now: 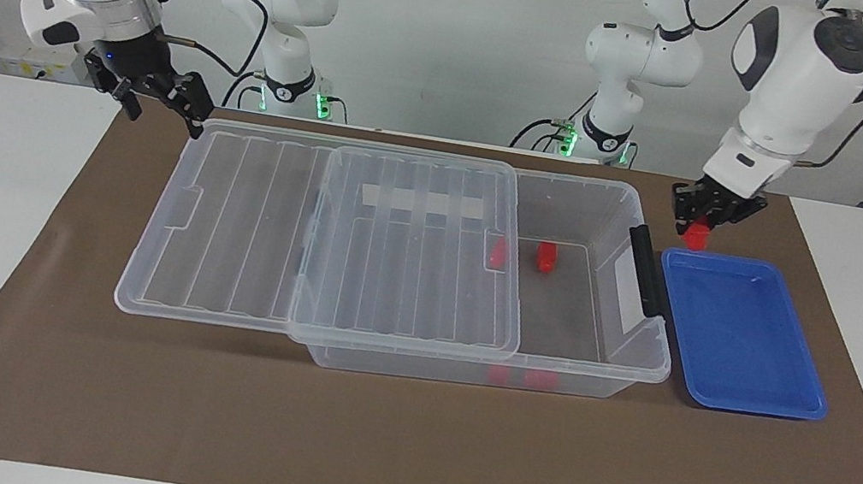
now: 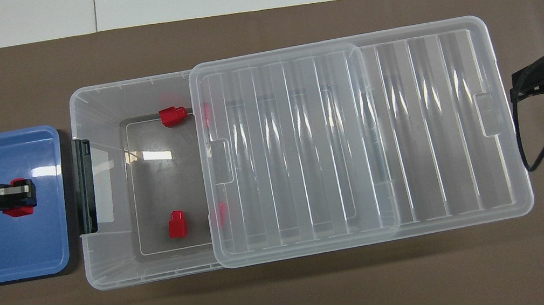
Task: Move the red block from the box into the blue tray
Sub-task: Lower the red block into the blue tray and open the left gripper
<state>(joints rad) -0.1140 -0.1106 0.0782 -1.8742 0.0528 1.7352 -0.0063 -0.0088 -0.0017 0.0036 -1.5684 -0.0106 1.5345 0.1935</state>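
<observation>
The red block (image 1: 696,235) hangs pinched in the left gripper (image 1: 704,218) over the blue tray (image 1: 759,363), which we see just beside the box (image 1: 619,367). We find the right gripper (image 1: 160,99) spread wide, waiting by the box's lid (image 1: 243,229).

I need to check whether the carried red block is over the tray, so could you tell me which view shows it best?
The overhead view: the red block in the left end effector shows over the blue tray. The facing view shows the block more fully, hanging from shut fingers, raised near the tray's robot-side rim.
</observation>
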